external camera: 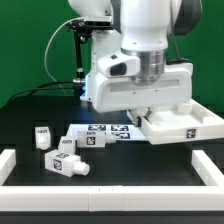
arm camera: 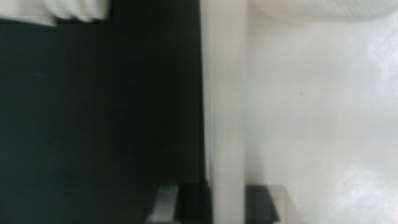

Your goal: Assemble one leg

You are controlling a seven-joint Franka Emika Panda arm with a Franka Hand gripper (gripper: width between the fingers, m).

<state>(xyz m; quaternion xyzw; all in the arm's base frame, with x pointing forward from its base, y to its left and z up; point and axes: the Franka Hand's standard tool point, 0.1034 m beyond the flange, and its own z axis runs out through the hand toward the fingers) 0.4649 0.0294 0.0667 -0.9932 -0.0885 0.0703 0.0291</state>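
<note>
Pincer (arm camera: pixel 222 203) grips the panel (external camera: pixel 192 124) rim, the leg (external camera: pixel 66 161) lying loose on the bench (external camera: pixel 25 112) toward the exterior view's left; a thin edge-hold could let that panel tilt or slip.

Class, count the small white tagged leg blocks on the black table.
4 legs show: the far leg at the exterior view's left, the front leg nearest the camera, the third leg beside the marker board, the fourth leg just behind the front leg. The arm may hide more.
</note>
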